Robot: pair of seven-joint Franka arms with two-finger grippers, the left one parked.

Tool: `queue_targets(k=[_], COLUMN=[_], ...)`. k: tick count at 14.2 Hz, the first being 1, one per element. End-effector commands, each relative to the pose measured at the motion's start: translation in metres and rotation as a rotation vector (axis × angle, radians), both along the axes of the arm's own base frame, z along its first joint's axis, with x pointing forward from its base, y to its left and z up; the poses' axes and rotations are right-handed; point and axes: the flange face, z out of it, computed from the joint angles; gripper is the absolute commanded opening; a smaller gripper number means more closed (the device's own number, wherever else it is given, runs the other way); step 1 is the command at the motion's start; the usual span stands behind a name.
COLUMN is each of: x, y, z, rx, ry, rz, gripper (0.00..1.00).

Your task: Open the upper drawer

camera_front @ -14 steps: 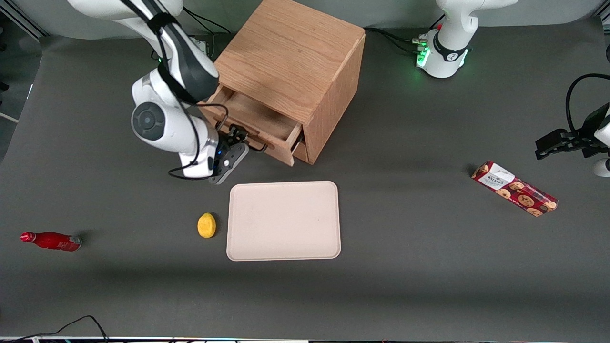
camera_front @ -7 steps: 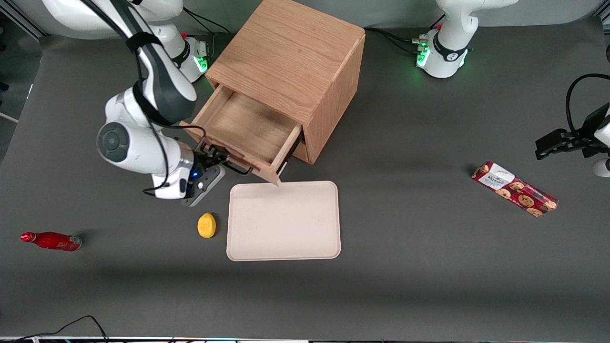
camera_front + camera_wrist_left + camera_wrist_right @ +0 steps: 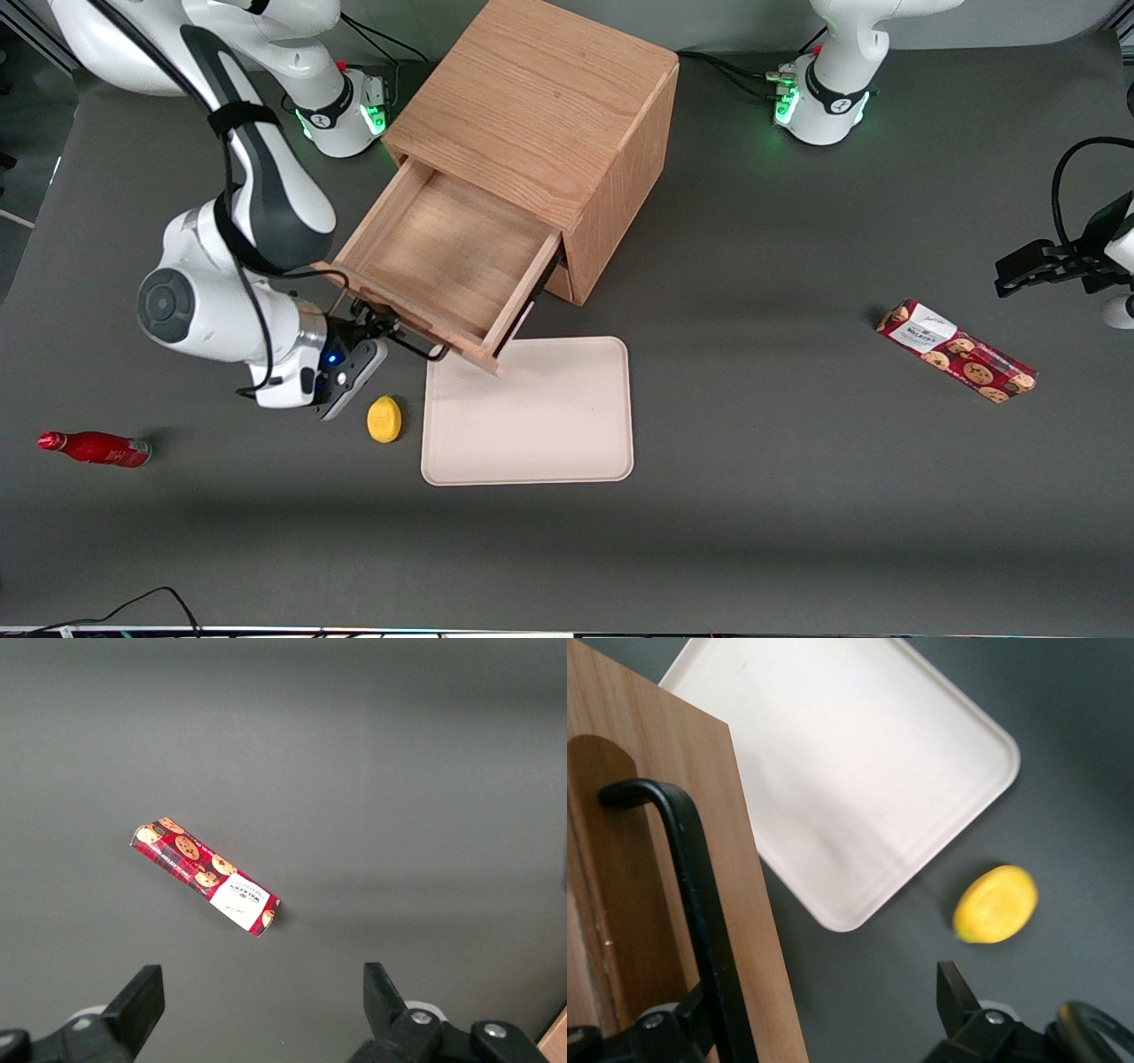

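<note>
The upper drawer (image 3: 434,257) of the oak cabinet (image 3: 532,106) stands pulled far out, its bare wooden inside showing, and its front corner overhangs the tray. Its thin black wire handle (image 3: 409,344) faces the working arm. My right gripper (image 3: 368,335) is at the handle's end, just in front of the drawer front. In the right wrist view the gripper (image 3: 824,1019) is open. The handle (image 3: 700,886) runs along one finger (image 3: 700,1023), the drawer front (image 3: 749,904) lies beyond that finger, and the other finger (image 3: 954,992) stands well apart over the table.
A beige tray (image 3: 532,416) lies in front of the drawer, also in the right wrist view (image 3: 842,771). A yellow lemon (image 3: 384,418) (image 3: 997,904) lies beside it, close to the gripper. A red bottle (image 3: 93,447) lies toward the working arm's end and a cookie box (image 3: 957,350) (image 3: 205,877) toward the parked arm's.
The drawer has slid much farther out of the cabinet, toward the front camera and over the tray's corner. The gripper moved with the handle, nearer to the lemon.
</note>
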Motion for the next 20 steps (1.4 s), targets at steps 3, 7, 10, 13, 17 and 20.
queue_targets(k=[3, 7, 10, 13, 17, 20], x=[0.031, 0.044, 0.047, 0.058, 0.053, 0.036], y=[-0.007, -0.025, -0.037, -0.051, -0.045, -0.036], z=[0.007, 0.012, 0.004, 0.008, 0.020, 0.046], rx=[-0.014, -0.053, -0.055, -0.058, -0.051, -0.056], ry=[-0.010, -0.013, -0.018, -0.044, -0.026, 0.047], rz=[0.040, 0.046, 0.098, 0.108, 0.103, 0.110], gripper=[1.00, 1.00, 1.00, 1.00, 1.00, 1.00])
